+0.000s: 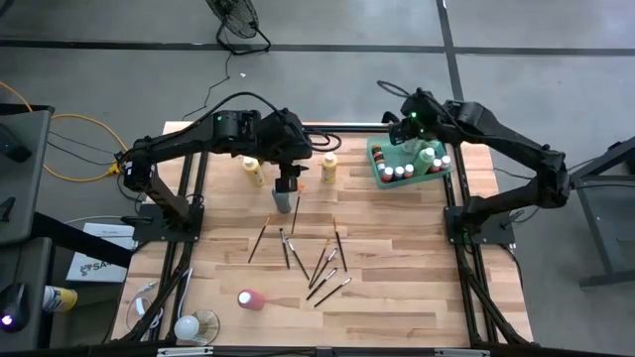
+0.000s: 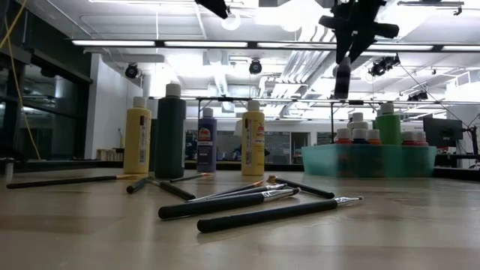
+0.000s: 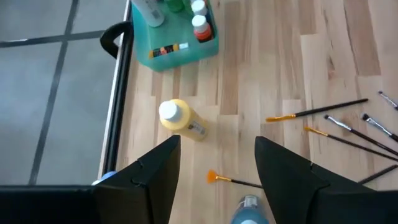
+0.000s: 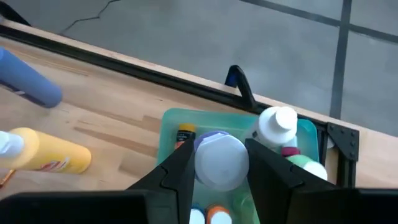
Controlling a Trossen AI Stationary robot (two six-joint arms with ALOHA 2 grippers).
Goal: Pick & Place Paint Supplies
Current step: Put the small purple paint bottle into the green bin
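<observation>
The paint supplies split in two: bottles already stand in the green tray at my right, brushes and loose bottles lie on the bench. My right end effector hangs over that tray, clenched on a white-capped bottle, straight above its slot. My left end effector is spread, hovering directly over an upright blue-grey bottle mid-bench.

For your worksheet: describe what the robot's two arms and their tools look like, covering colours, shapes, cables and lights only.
Both arms are black, built of jointed tubular segments on black frame bases. The left tool ends in two broad, dark, wedge-shaped fingers, as does the right tool. A small green light glows by the right arm's wrist.
</observation>
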